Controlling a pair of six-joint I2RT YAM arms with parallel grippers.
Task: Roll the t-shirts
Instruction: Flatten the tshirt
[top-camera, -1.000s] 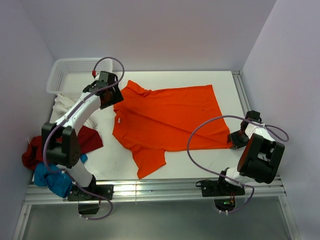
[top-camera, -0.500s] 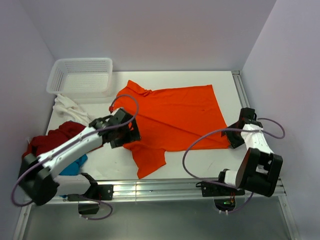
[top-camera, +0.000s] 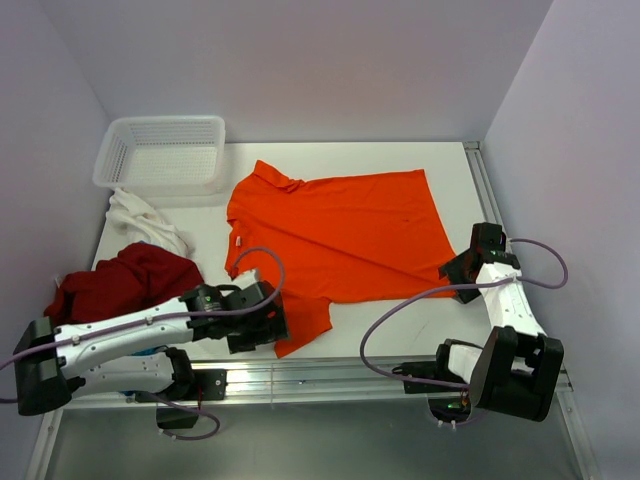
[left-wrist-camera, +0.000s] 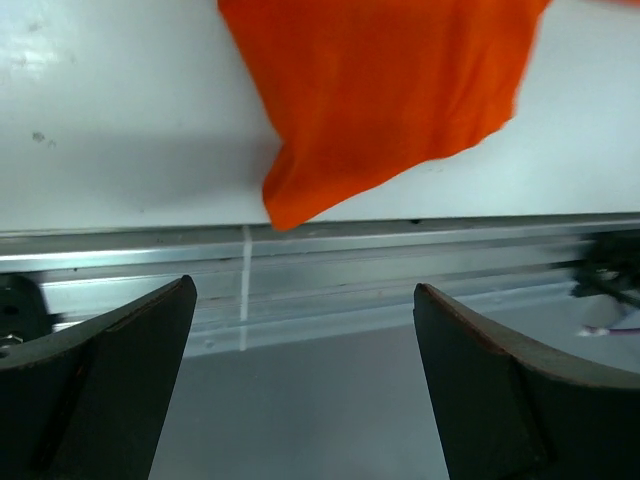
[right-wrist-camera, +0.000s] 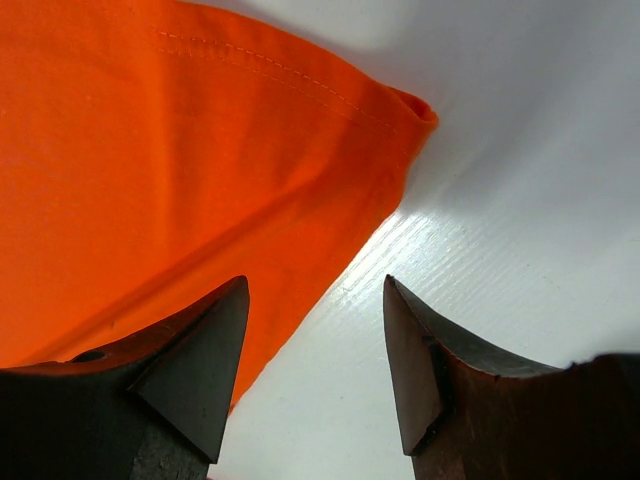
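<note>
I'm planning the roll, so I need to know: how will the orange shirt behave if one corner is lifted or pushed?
Probably floppy: the orange shirt lies flat on the table with soft creases, so a lifted corner would likely drape. Likely light: its hem looks thin. Pushed, it would probably bunch up rather than slide whole; its far left sleeve shows loose folds.

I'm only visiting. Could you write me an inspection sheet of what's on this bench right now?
Surface: white table, no spills seen.
Job's things: orange t-shirt spread flat; dark red t-shirt and white t-shirt crumpled at left.
Clutter: white mesh basket, far left corner.
Grippers: left gripper open near the orange sleeve; right gripper open over its hem corner; neither holds anything.
Cables: purple cables loop off both arms.
Surroundings: pale walls; metal rail at near edge.
</note>
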